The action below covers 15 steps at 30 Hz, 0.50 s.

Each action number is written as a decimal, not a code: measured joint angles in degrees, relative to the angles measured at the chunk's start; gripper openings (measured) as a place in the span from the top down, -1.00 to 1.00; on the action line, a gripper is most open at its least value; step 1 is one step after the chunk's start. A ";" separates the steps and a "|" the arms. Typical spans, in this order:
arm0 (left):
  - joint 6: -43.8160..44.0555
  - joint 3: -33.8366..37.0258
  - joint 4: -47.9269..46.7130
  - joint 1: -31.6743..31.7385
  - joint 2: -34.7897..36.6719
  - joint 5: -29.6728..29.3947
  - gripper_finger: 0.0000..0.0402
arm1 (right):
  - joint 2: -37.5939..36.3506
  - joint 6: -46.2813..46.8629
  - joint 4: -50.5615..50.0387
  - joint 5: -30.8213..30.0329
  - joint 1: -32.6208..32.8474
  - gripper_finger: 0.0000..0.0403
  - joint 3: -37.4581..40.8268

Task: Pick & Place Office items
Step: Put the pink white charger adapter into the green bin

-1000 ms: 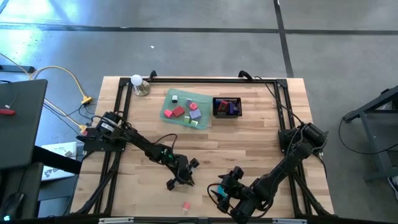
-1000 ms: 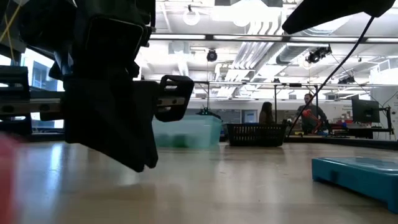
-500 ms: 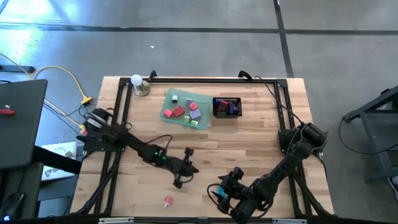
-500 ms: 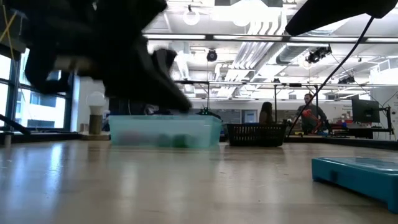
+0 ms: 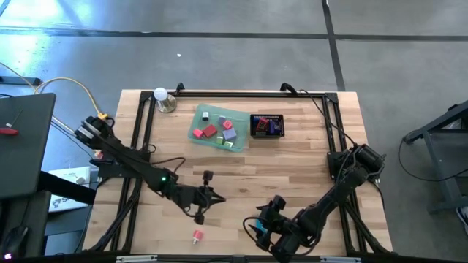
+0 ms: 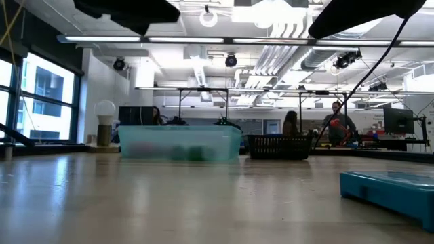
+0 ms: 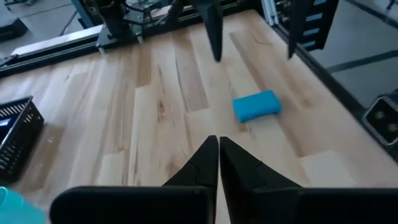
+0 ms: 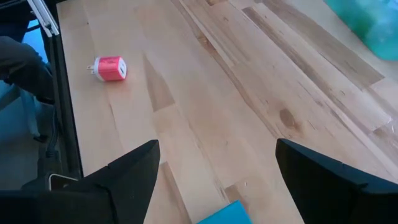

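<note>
A small red item (image 5: 197, 236) (image 8: 111, 68) lies alone on the wood near the table's near edge. A teal block (image 7: 256, 106) (image 6: 390, 192) (image 5: 254, 229) lies flat just below my right gripper. Several more office items (image 5: 216, 130) sit in the green tray (image 5: 199, 115) (image 6: 180, 142). My left gripper (image 5: 212, 196) (image 7: 219, 149) hangs shut above the table's middle, pointing toward the right arm and touching nothing. My right gripper (image 5: 265, 219) (image 8: 217, 168) is open near the near edge, with the teal block (image 8: 225, 213) between and under its fingers.
A black mesh basket (image 5: 266, 126) (image 6: 279, 146) holding small items stands right of the tray at the far side. A lamp with a round bulb (image 5: 162, 98) (image 6: 104, 122) stands at the far left corner. A black frame (image 5: 234, 93) runs around the table. People show in the room behind.
My left gripper has risen from just above the wood, out of the low view, and drawn back toward the table's left and far side. The red item has shifted a short way toward the table's left along the near edge and now lies still.
</note>
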State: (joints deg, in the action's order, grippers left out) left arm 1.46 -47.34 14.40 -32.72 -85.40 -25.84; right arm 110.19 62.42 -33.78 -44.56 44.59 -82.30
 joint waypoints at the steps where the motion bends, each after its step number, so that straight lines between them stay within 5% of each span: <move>1: 0.45 0.00 -0.54 -0.16 0.52 0.09 0.94 | 0.00 -0.37 0.03 0.00 -0.01 -0.54 0.00; 7: 2.27 0.01 -3.99 -1.54 1.79 1.82 0.60 | 0.02 -2.34 0.17 -0.01 -0.12 -0.54 0.00; 15: 10.47 0.01 -7.81 -2.99 1.79 2.03 -0.14 | 0.02 -5.09 0.20 -0.01 -1.03 -0.54 0.00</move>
State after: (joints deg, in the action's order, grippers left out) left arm 11.93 -47.33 6.59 -35.72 -83.61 -23.81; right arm 110.21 57.34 -33.58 -44.56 43.56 -82.30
